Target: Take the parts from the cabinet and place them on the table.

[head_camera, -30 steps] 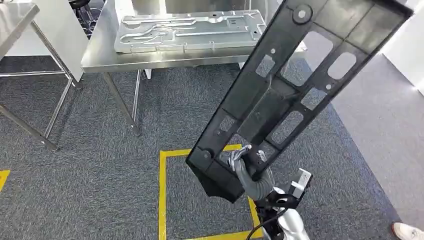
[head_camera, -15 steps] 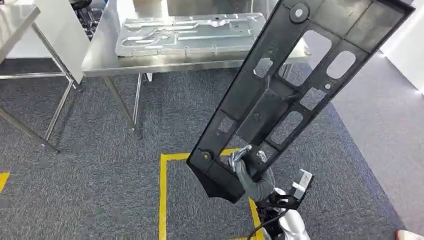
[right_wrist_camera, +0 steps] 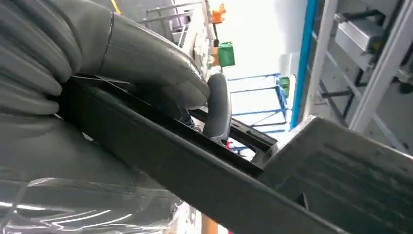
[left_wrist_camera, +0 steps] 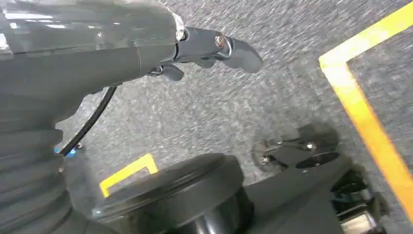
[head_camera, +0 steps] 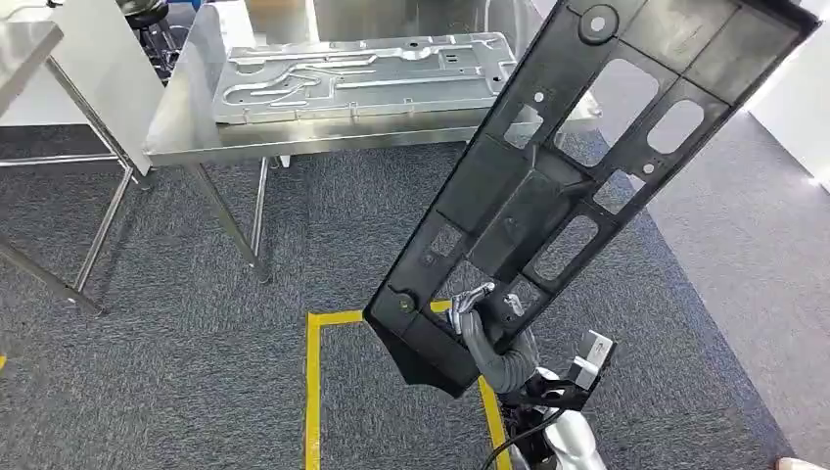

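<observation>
My right hand (head_camera: pixel 489 331) grips the lower end of a long black plastic panel (head_camera: pixel 587 147) with several cut-outs. The panel slants up and to the right, high above the grey carpet. In the right wrist view the thumb and fingers (right_wrist_camera: pixel 146 58) clamp the black panel's edge (right_wrist_camera: pixel 195 180). Ahead stands a steel table (head_camera: pixel 186 132), and a silver stamped metal panel (head_camera: pixel 362 73) lies flat on it. My left hand (left_wrist_camera: pixel 204 46) hangs over the carpet with its fingers apart and nothing in them.
A yellow tape square (head_camera: pixel 311 392) marks the carpet just in front of me. A second steel table (head_camera: pixel 24 44) stands at the far left, beside a white post (head_camera: pixel 98 59). The steel table's legs (head_camera: pixel 230 215) stand between the tape and the tabletop.
The whole view has shifted: the steel table sits lower and further left in the picture, and the tape square has slid down. My right hand keeps its hold on the black panel.
</observation>
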Tool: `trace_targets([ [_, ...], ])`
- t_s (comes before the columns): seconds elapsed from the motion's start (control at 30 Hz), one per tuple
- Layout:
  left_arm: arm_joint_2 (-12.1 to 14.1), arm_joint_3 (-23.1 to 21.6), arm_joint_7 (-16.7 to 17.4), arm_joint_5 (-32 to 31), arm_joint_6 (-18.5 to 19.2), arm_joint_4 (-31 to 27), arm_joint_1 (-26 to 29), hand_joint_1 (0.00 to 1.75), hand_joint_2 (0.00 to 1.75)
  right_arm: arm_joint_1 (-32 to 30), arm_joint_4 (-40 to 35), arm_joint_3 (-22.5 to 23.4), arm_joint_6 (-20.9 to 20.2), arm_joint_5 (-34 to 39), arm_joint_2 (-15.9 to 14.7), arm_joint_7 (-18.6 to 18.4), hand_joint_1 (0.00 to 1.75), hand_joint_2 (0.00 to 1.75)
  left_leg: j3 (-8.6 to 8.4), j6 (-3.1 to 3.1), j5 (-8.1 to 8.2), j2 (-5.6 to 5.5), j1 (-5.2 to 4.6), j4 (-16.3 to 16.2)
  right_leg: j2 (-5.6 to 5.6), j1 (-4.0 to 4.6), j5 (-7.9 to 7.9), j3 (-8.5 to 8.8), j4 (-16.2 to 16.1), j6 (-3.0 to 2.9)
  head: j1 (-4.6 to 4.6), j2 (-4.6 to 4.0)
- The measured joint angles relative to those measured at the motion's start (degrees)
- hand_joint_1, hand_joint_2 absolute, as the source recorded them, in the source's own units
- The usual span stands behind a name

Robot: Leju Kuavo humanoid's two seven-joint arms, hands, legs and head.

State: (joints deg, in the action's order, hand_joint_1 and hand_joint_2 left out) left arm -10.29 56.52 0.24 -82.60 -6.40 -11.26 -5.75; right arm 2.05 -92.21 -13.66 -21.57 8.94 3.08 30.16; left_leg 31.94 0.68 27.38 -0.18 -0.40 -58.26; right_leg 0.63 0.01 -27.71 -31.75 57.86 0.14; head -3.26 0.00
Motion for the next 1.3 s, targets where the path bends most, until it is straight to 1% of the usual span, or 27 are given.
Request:
trace_targets([
  [0.07, -0.2, 0.0, -0.1, -0.1, 0.0, 0.0, 0.0, 0.00, 1.75, 0.1, -0.1, 0.0, 0.0, 0.0, 0.0, -0.1, 1.75, 1.75, -0.20, 0.60, -0.06, -0.21, 0.29, 0.6, -0.09, 0.20, -0.18, 0.26, -0.2, 0.72, 0.00, 0.00],
  [0.1, -0.3, 0.0, -0.1, -0.1, -0.1, 0.0, 0.0, 0.00, 1.75, 0.0, -0.3, 0.0, 0.0, 0.0, 0.0, 0.0, 1.75, 1.75, -0.84, 0.90, -0.28, -0.14, 0.58, 1.1, -0.25, -0.10, -0.46, 0.31, 0.3, 1.06, 0.00, 0.00],
  [0.13, -0.3, 0.0, 0.0, -0.1, -0.1, 0.0, 0.0, 0.00, 1.75, 0.1, -0.4, 0.0, 0.0, 0.0, 0.0, 0.0, 1.75, 1.75, -1.15, 1.18, -0.12, -0.12, 0.60, 1.2, -0.33, -0.09, -1.49, -0.67, 2.4, 1.26, 0.00, 0.00],
  [0.2, -0.3, 0.0, 0.0, -0.1, -0.2, 0.0, 0.1, 0.00, 1.75, -0.1, -0.5, 0.1, -0.1, 0.0, 0.0, 0.0, 1.75, 1.75, -1.42, 1.54, 0.22, 0.02, 0.55, 1.2, -0.34, -0.44, -5.33, -5.98, 11.7, 1.67, 0.02, 0.00],
  [0.23, -0.3, 0.0, 0.0, -0.1, -0.2, 0.0, 0.1, 0.00, 1.75, -0.3, -0.5, 0.1, -0.1, 0.0, 0.0, 0.0, 1.75, 1.75, -1.57, 1.57, 0.46, 0.01, 0.54, 1.2, -0.33, -0.55, -6.54, -8.89, 16.2, 1.85, 0.00, 0.00],
  [0.27, -0.3, 0.0, 0.0, -0.1, -0.2, 0.0, 0.2, 0.00, 1.75, -0.5, -0.5, 0.1, -0.1, 0.0, 0.0, 0.0, 1.75, 1.75, -1.83, 1.54, 0.71, -0.04, 0.54, 1.2, -0.34, -0.64, -6.33, -10.74, 18.5, 1.97, 0.00, 0.00],
  [0.3, -0.3, 0.0, 0.0, -0.1, -0.3, 0.0, 0.2, 0.00, 1.75, -0.6, -0.5, 0.1, -0.1, 0.0, 0.0, 0.0, 1.75, 1.75, -2.31, 1.47, 1.06, -0.11, 0.55, 1.2, -0.34, -0.77, -4.58, -11.15, 17.7, 2.02, 0.00, 0.00],
  [0.33, -0.3, 0.0, 0.0, -0.1, -0.3, 0.0, 0.3, 0.00, 1.75, -0.7, -0.5, 0.2, -0.2, 0.0, 0.0, 0.0, 1.75, 1.75, -3.00, 1.33, 1.54, -0.18, 0.56, 1.2, -0.36, -0.82, -1.38, -9.97, 14.1, 1.96, 0.00, 0.00],
  [0.4, -0.4, 0.0, 0.1, -0.1, -0.4, 0.0, 0.5, 0.00, 1.75, -0.6, -0.5, 0.2, -0.2, 0.0, 0.0, 0.0, 1.75, 1.75, -4.53, 0.96, 2.57, -0.20, 0.56, 1.2, -0.52, -0.83, 5.13, -5.67, 3.6, 1.57, 0.02, 0.00],
  [0.47, -0.4, 0.0, 0.2, -0.1, -0.5, 0.0, 0.5, 0.00, 1.75, -0.6, -0.6, 0.2, -0.3, 0.0, 0.0, 0.0, 1.75, 1.75, -4.46, 0.21, 3.35, -0.19, 0.23, 1.0, -0.56, -0.32, 3.88, -4.27, 0.6, 1.06, 0.00, 0.00],
  [0.57, -0.3, 0.0, 0.3, -0.1, -0.7, 0.0, 0.4, 0.00, 1.75, -0.6, -0.7, 0.2, -0.3, 0.1, 0.0, 0.0, 1.75, 1.75, -4.99, -0.56, 3.69, -0.03, 0.40, 2.0, -0.36, -0.24, 3.29, -4.20, 0.7, 0.08, 0.00, 0.00],
  [0.6, -0.3, 0.0, 0.3, -0.1, -0.7, 0.0, 0.3, 0.00, 1.75, -0.6, -0.8, 0.2, -0.3, 0.2, 0.1, 0.0, 1.75, 1.75, -5.29, -0.98, 4.14, 0.00, 0.44, 1.5, -0.39, -0.73, 3.34, -3.50, 0.1, -0.32, 0.00, 0.00],
  [0.63, -0.3, 0.0, 0.3, -0.1, -0.8, 0.0, 0.3, 0.00, 1.75, -0.5, -0.8, 0.2, -0.3, 0.2, 0.2, 0.0, 1.75, 1.75, -4.68, -1.19, 4.87, -0.01, 0.45, -0.3, -0.43, -0.69, 3.04, -3.04, -0.2, -0.73, 0.00, 0.00],
  [0.67, -0.3, 0.0, 0.3, -0.1, -0.8, 0.0, 0.3, 0.00, 1.75, -0.3, -0.9, 0.2, -0.3, 0.2, 0.3, 0.0, 1.75, 1.75, -2.58, -1.35, 6.56, -0.05, 0.50, -4.1, -0.53, -0.68, 2.84, -2.83, -0.2, -1.03, 0.00, 0.00],
  [0.73, 0.0, 0.1, 0.0, 0.1, -0.7, 0.0, -0.1, 0.00, 1.75, -0.3, -0.8, 0.2, -0.4, 0.2, 0.4, 0.0, 1.75, 1.75, 3.25, -1.60, 10.34, -0.08, 0.46, -14.2, -0.64, -0.58, 2.24, -2.31, -0.2, -1.22, 0.00, 0.00],
  [0.77, 0.0, 0.1, 0.0, 0.2, -0.7, 0.0, -0.5, 0.00, 1.75, -0.4, -0.8, 0.2, -0.3, 0.2, 0.4, -0.1, 1.75, 1.75, 5.03, -1.66, 10.50, -0.08, 0.46, -17.1, -0.67, -0.53, 1.95, -1.95, -0.2, -1.22, 0.00, 0.00],
  [0.8, 0.0, 0.1, 0.0, 0.2, -0.7, 0.0, -0.6, 0.00, 1.75, -0.5, -0.8, 0.2, -0.3, 0.2, 0.4, -0.1, 1.75, 1.75, 5.51, -1.63, 9.13, -0.06, 0.50, -17.1, -0.64, -0.51, 1.63, -1.41, -0.2, -1.23, 0.00, 0.00],
  [0.83, 0.0, 0.1, 0.0, 0.2, -0.7, 0.0, -0.6, 0.00, 1.75, -0.4, -0.8, 0.2, -0.4, 0.2, 0.4, -0.1, 1.75, 1.75, 4.71, -1.52, 6.58, -0.06, 0.50, -14.6, -0.55, -0.51, 1.27, -0.84, -0.2, -1.20, 0.00, 0.00],
  [0.9, 0.0, 0.1, 0.2, 0.0, -0.7, 0.0, -0.4, 0.00, 1.75, -0.4, -0.8, 0.3, -0.4, 0.2, 0.5, -0.1, 1.75, 1.75, 1.17, -1.10, -0.42, -0.03, 0.52, -4.5, -0.27, -0.50, 0.54, 0.48, -0.2, -0.92, 0.00, 0.00],
  [0.93, 0.0, 0.1, 0.2, 0.0, -0.7, 0.0, -0.2, 0.00, 1.75, -0.4, -0.8, 0.3, -0.3, 0.2, 0.5, -0.1, 1.75, 1.75, 0.09, -0.80, -1.30, -0.04, 0.46, -1.5, -0.25, -0.52, 0.30, 0.59, -0.2, -0.72, 0.02, 0.00],
  [0.97, 0.0, 0.1, 0.3, -0.1, -0.6, 0.0, 0.0, 0.00, 1.75, -0.3, -0.8, 0.3, -0.4, 0.2, 0.5, -0.1, 1.75, 1.75, -0.21, -0.69, -0.68, -0.06, 0.11, -0.1, 0.00, -0.17, 0.12, 0.43, 0.1, -0.33, -0.02, 0.00],
  [1.03, 0.0, 0.1, 0.2, 0.1, -0.6, 0.0, 0.0, 0.00, 1.75, -0.3, -0.8, 0.3, -0.3, 0.1, 0.5, -0.1, 1.75, 1.75, -0.03, -0.05, -0.21, -0.19, 0.03, 0.0, -0.04, -0.31, 0.23, 0.05, -0.1, 0.32, 0.00, 0.00],
  [1.13, -0.2, 0.1, 0.2, 0.1, -0.6, 0.0, 0.0, 0.00, 1.75, -0.1, -0.9, 0.3, -0.4, 0.1, 0.5, -0.2, 1.75, 1.75, -0.98, 0.88, -0.59, -0.27, 0.59, 1.2, -0.31, -0.34, -0.47, 0.10, 1.1, 1.38, 0.00, 0.00],
  [1.17, -0.2, 0.1, 0.2, 0.1, -0.6, 0.0, 0.0, 0.00, 1.75, 0.1, -0.9, 0.3, -0.4, 0.1, 0.5, -0.2, 1.75, 1.75, -1.12, 1.27, -0.41, -0.19, 0.60, 1.2, -0.36, -0.39, -2.05, -1.72, 4.2, 1.59, 0.00, 0.00],
  [1.23, -0.2, 0.1, 0.2, 0.1, -0.6, 0.0, 0.0, 0.00, 1.75, 0.0, -0.9, 0.3, -0.4, 0.1, 0.5, -0.2, 1.75, 1.75, -1.22, 1.54, -0.17, -0.08, 0.53, 1.2, -0.37, -0.54, -5.83, -7.20, 13.6, 1.85, 0.00, 0.00],
  [1.27, -0.2, 0.1, 0.2, 0.1, -0.6, 0.0, 0.1, 0.00, 1.75, 0.0, -0.8, 0.3, -0.4, 0.1, 0.5, -0.2, 1.75, 1.75, -1.30, 1.61, 0.02, -0.09, 0.51, 1.1, -0.36, -0.62, -6.46, -9.80, 17.5, 1.95, 0.00, 0.00],
  [1.3, -0.2, 0.1, 0.2, 0.1, -0.6, 0.0, 0.1, 0.00, 1.75, -0.1, -0.6, 0.3, -0.4, 0.1, 0.5, -0.2, 1.75, 1.75, -1.54, 1.55, 0.23, -0.16, 0.51, 1.1, -0.37, -0.70, -5.54, -11.02, 18.4, 1.98, 0.00, 0.00],
])
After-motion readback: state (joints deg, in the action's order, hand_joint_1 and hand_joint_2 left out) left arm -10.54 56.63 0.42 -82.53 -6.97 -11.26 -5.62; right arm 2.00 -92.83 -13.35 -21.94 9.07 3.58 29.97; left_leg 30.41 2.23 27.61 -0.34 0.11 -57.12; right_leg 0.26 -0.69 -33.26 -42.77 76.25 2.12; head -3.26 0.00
